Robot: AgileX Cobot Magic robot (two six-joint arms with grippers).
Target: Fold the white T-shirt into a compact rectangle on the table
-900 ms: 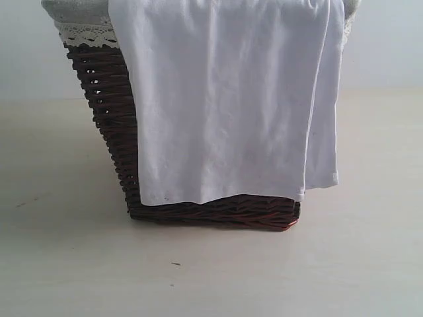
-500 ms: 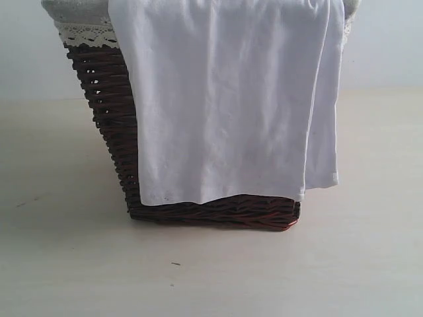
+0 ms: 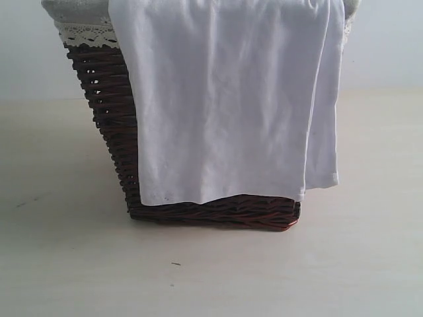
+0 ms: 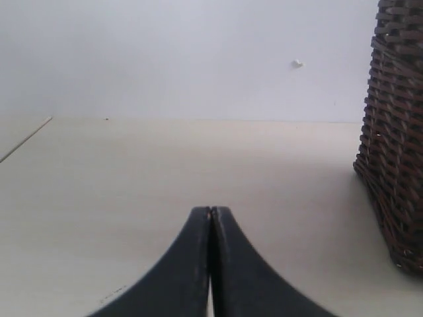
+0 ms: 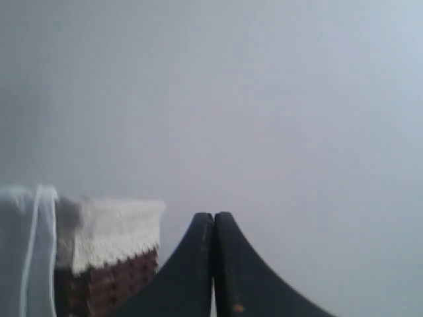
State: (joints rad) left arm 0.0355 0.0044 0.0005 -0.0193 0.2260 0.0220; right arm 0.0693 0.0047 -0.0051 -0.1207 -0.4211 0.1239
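- Exterior view: the soft white cotton T-shirt [image 3: 225, 99] hangs draped over the front of a dark brown woven wicker basket [image 3: 109, 125]. Its plain side faces outward and its hem ends just above the basket's foot. A narrower layer of the shirt ends a little higher on the right.
- The basket's lace-trimmed grey liner [image 3: 82, 32] shows at the rim beside the shirt. The basket stands on the wide pale beige matte table [image 3: 66, 264], with a small dark speck [image 3: 176, 263] on the table in front of it.
- Against the earlier pictures of this view, nothing has shifted. Shirt, basket and speck lie exactly as they did.
- Left wrist view: my left pincer [image 4: 211, 212] has its two black curved fingers pressed together tip to tip, gripping nothing, above bare table. Only the wicker side of the basket shows here, well apart from my tips, so I cannot place the shirt from this camera.
- Right wrist view: my right pincer [image 5: 213, 216] is likewise closed and empty, set against a pale wall [image 5: 264, 99]. The shirt appears blurred, hanging over the basket's rim next to the lace liner, clearly apart from my fingertips.
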